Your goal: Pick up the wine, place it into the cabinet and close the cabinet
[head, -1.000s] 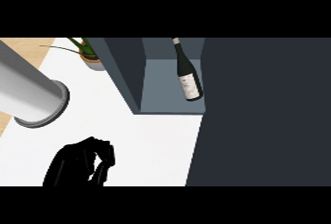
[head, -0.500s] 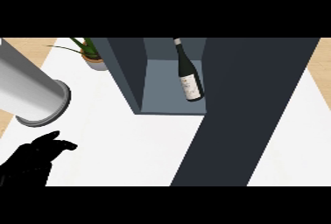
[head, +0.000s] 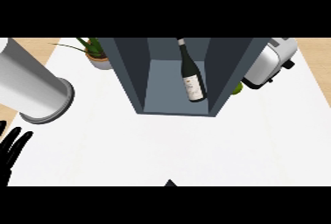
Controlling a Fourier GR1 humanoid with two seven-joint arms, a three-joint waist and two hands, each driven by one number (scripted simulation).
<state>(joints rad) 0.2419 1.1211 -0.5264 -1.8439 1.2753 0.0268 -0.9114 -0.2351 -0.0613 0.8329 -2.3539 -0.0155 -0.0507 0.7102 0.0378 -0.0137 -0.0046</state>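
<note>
Left hand (head: 12, 146) low at the view's left edge, fingers straight and spread, holding nothing, moving left, out of the view. Right hand nowhere in view. Just above and right of that hand, a large grey cylinder (head: 32, 89), lying slantwise toward the upper left. Farther up and right, a potted plant (head: 96, 54), just beside the cabinet's left wall.

Well to the right of the hand and above it, the cabinet (head: 129, 74), open on the viewed side, dark walls and a paler inside. Within it, the wine (head: 191, 74), resting against the inside, neck toward the top, label toward the lower end, well apart from the hand. Picking and placing therefore done, to judge by how things lie.

No door seen across the opening, and none clearly made out anywhere; only a small dark tip (head: 170, 183) at the lower edge, too little to name. Closing seemingly left to do, or cannot be told as finished.

Far right of the hand, beyond the cabinet, a toaster (head: 270, 63), with something green (head: 237, 88) tucked between it and the cabinet wall.
</note>
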